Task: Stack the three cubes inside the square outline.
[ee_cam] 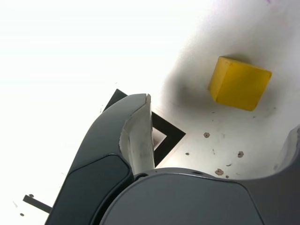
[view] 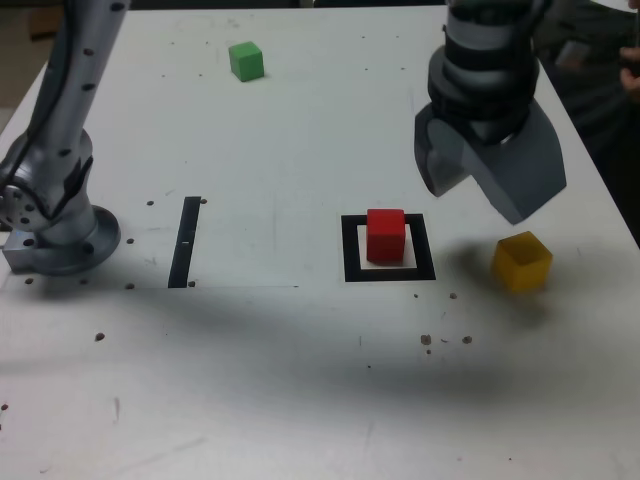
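A scuffed white table (view: 230,380) in a dim room.

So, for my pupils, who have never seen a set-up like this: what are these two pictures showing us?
One robot arm ends in a gripper, its jaws spread apart and holding nothing. The exterior view comes from a camera off the arm; the wrist view from one on its wrist, looking past the jaws.

On the pale table lie three cubes. The red cube sits inside a black square outline, the yellow cube lies to its right in the exterior view, and the green cube is far off. A black strip lies nearer the arm's base.
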